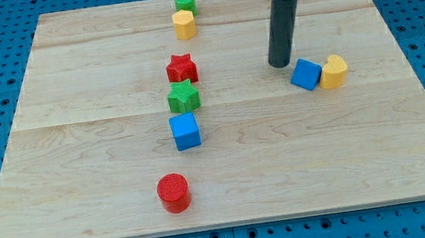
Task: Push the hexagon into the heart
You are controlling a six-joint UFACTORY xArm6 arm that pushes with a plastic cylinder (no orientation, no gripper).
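One slip of our clawless tip, beside the blue cube, could have knocked the touching yellow heart farther from the yellow hexagon.

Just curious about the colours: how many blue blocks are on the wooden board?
2: a blue cube below the green star, and a blue block touching the yellow heart. None seem hidden.

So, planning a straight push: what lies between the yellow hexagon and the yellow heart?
In the camera view, my tip and the blue cube lie between yellow hexagon and yellow heart.
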